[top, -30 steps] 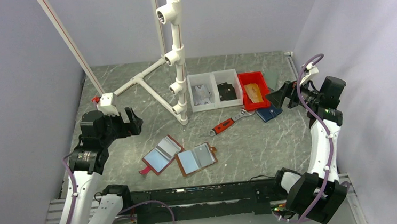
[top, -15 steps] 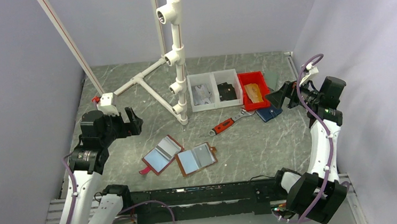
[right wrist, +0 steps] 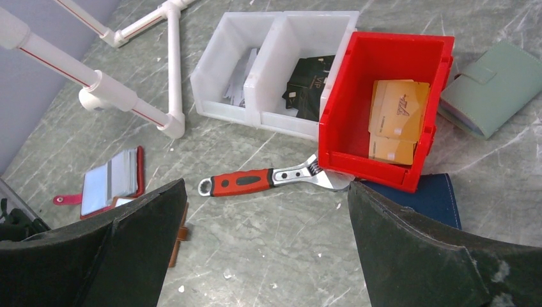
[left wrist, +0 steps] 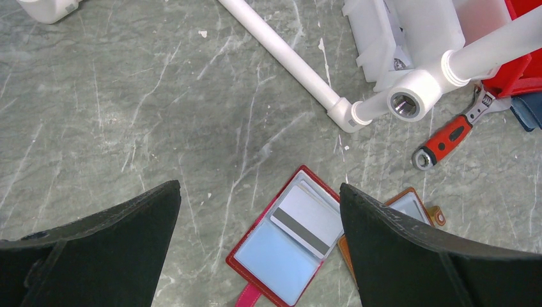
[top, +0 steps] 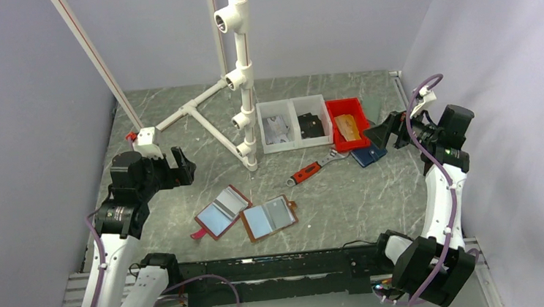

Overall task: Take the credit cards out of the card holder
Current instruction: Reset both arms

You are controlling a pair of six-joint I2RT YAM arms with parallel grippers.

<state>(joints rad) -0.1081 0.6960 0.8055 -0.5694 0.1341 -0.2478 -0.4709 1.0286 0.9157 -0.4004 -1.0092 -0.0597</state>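
Note:
Two card holders lie open on the table. The red card holder [top: 221,211] shows clear sleeves and a white card with a dark stripe [left wrist: 307,220] in its upper half. The brown card holder [top: 268,218] lies just right of it, partly hidden behind a finger in the left wrist view. My left gripper [top: 182,168] hangs open above and to the left of the red holder [left wrist: 291,246], with nothing between its fingers. My right gripper [top: 385,131] is open too, far off at the right, above the table near the bins.
A red-handled wrench [top: 314,168] lies between the holders and a red bin [right wrist: 374,174] with tan cards. A white two-part bin [right wrist: 268,70] sits beside it. A blue wallet [right wrist: 434,198], a green wallet [right wrist: 495,86] and a white pipe frame [top: 243,75] stand around.

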